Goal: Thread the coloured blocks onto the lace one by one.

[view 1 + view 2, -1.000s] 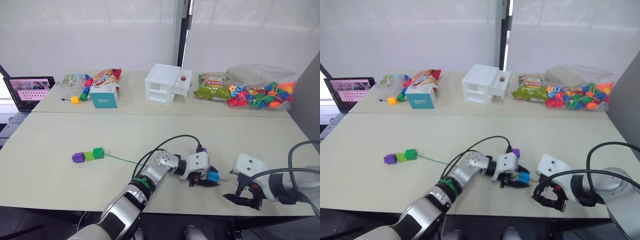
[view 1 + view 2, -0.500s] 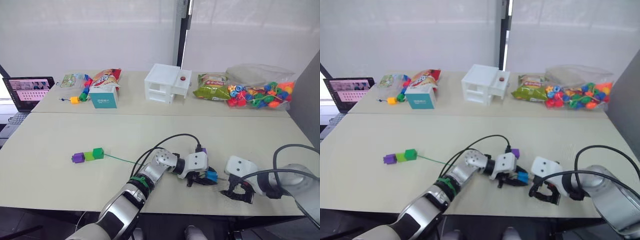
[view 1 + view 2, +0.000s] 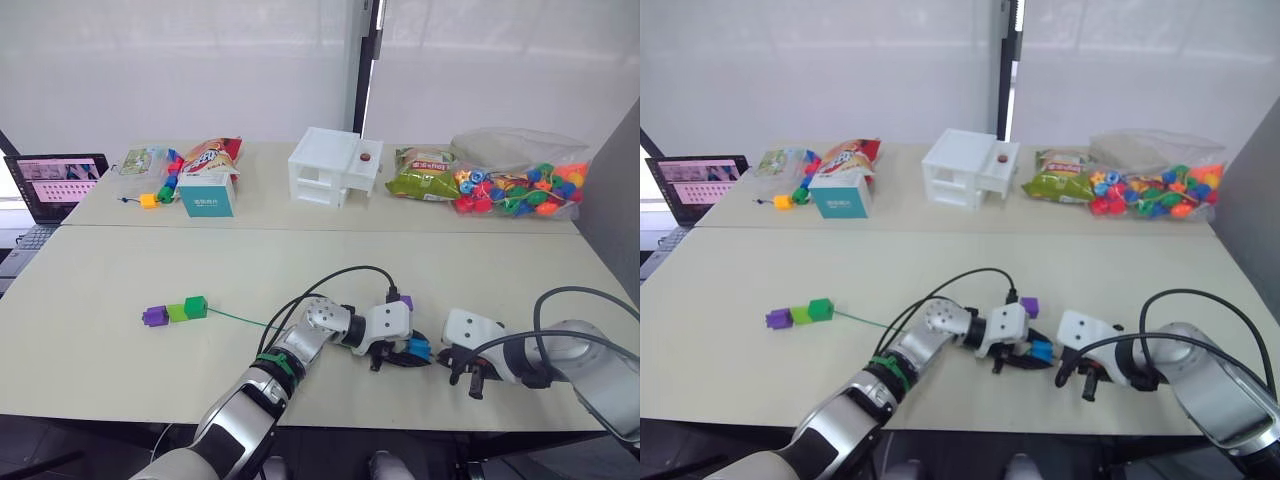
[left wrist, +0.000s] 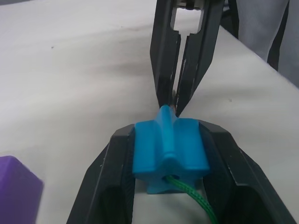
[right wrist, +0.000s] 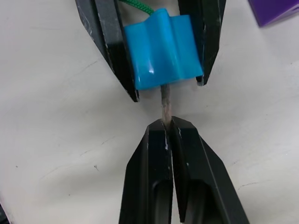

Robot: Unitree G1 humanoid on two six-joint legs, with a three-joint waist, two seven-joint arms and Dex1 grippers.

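1. The left gripper (image 3: pixel 400 357) sits near the front edge of the table (image 3: pixel 120 300), at about 6 o'clock in the head views, its two black fingers (image 4: pixel 107 186) clamped on either side of the blue block (image 4: pixel 169 150).
2. The lace (image 3: pixel 240 319) enters the blue block's hole on the left wrist side as a green cord, and its stiff dark tip (image 5: pixel 166 103) pokes out of the far face.
3. The right gripper (image 5: pixel 169 127) is just beside the block, on the 3 o'clock side of it in the head views, with its fingers pressed together on the end of that tip.
4. From the blue block the green cord runs across the table toward 9 o'clock to a row of three touching blocks: the dark green block (image 3: pixel 197 306), then the light green block (image 3: pixel 178 312), then a purple block (image 3: pixel 154 316) at the outer end.
5. A second purple block (image 3: pixel 406 301) lies loose on the table just beyond the left gripper, toward 12 o'clock from it.
6. Along the far edge, from 10 to 2 o'clock, stand a laptop (image 3: pixel 55 185), a teal box (image 3: pixel 207 195), a snack bag (image 3: pixel 213 154), a white drawer unit (image 3: pixel 335 166), a green snack bag (image 3: pixel 425 173) and a clear bag of round beads (image 3: pixel 520 175).
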